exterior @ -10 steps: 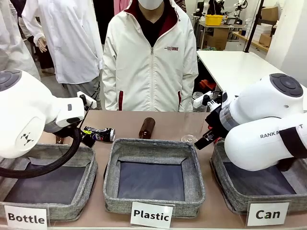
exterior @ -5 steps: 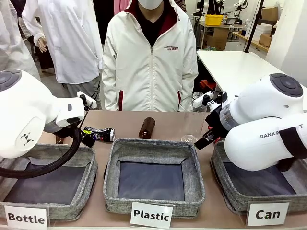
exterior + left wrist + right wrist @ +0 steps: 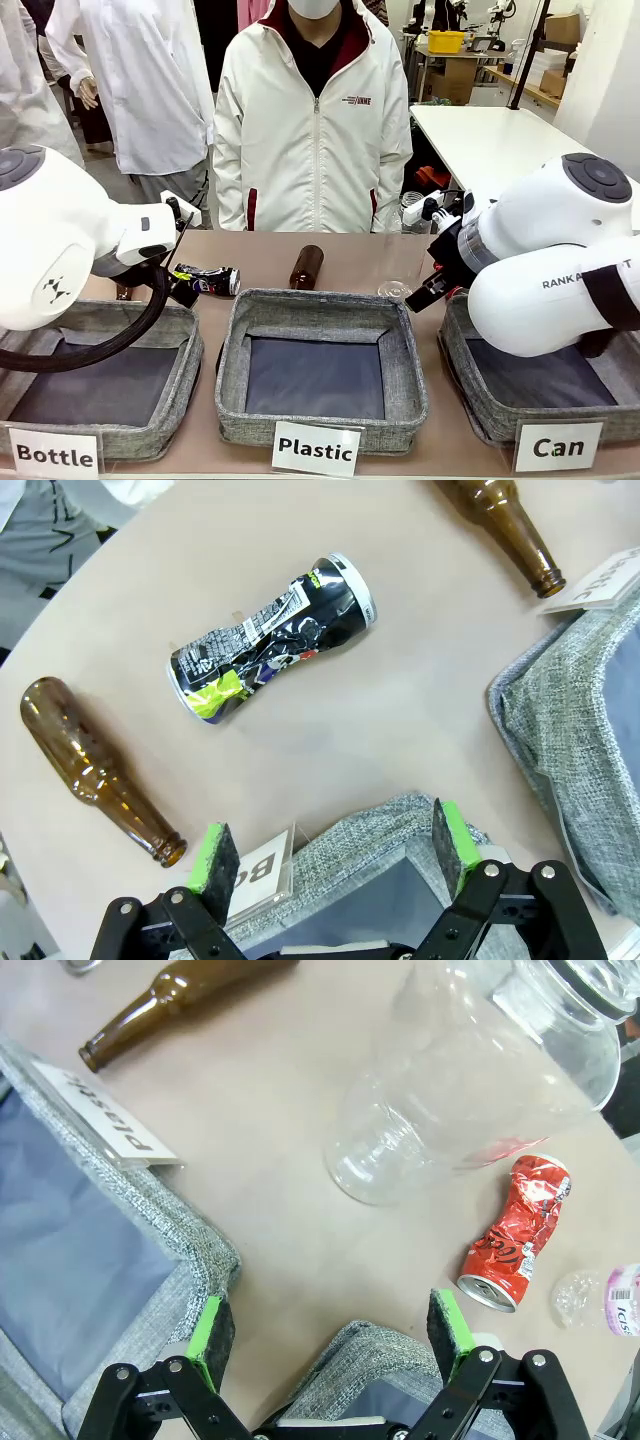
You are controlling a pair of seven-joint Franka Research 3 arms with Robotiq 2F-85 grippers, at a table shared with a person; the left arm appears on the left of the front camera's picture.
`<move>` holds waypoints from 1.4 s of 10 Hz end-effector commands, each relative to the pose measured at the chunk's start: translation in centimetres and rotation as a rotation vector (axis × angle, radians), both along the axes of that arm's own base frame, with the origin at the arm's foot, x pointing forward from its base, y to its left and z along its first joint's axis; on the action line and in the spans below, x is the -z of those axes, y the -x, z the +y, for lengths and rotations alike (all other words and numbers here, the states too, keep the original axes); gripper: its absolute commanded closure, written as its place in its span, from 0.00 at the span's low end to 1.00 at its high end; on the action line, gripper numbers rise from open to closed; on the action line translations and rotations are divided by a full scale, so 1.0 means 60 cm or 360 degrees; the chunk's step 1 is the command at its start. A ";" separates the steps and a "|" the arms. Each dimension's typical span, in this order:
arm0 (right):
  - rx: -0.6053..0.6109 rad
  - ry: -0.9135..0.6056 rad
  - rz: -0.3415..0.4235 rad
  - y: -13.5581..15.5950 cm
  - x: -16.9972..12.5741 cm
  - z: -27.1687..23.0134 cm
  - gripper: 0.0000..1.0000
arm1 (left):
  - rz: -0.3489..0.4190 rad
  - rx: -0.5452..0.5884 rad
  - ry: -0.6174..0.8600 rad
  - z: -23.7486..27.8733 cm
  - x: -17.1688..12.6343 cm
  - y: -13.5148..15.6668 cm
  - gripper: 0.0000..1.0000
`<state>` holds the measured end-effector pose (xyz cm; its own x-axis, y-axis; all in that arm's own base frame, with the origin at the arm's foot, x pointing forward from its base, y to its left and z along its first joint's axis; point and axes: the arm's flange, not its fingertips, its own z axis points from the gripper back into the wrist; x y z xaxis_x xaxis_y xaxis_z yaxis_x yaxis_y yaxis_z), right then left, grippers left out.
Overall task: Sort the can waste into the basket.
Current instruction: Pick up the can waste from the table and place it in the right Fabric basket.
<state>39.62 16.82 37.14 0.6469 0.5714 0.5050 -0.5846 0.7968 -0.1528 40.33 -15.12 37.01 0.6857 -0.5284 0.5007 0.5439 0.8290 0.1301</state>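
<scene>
Two cans lie ungrasped on the tabletop [image 3: 420, 710], the black can [image 3: 270, 635] upper-centre above the spread, empty left pincer [image 3: 330, 825], the red can [image 3: 515, 1232] mid-right beyond the spread, empty right pincer [image 3: 327, 1320]; pickup looks next, then the basket [image 3: 470, 400] at lower right.

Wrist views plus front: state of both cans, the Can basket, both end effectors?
Black can: crushed, lying on table, not in a basket.
Red can: crushed, lying on table, not in a basket.
Can basket: no can on its visible floor.
Left end effector: open, holding nothing.
Right end effector: open, holding nothing.
</scene>
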 end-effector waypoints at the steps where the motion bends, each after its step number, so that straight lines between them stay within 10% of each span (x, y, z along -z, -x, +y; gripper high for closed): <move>1: 0.0000 0.0000 0.0000 0.000 0.000 0.000 0.00 | 0.0000 0.0000 0.0000 0.000 0.000 0.000 0.00; 5: 0.0129 -0.0296 0.0271 0.061 -0.135 -0.029 0.00 | 0.0492 0.0263 0.0624 0.069 -0.133 0.066 0.00; 8: -0.0094 -0.0988 0.0643 0.136 -0.225 -0.155 0.00 | 0.0672 0.0453 0.1132 0.209 -0.218 0.130 0.00; 12: 0.0134 -0.1704 0.0529 0.224 -0.196 -0.388 0.00 | 0.0575 0.0032 0.2141 0.537 -0.200 0.161 0.00; 14: 0.0375 -0.1995 0.0453 0.268 -0.151 -0.486 0.00 | 0.0424 -0.0272 0.2411 0.564 -0.147 0.216 0.00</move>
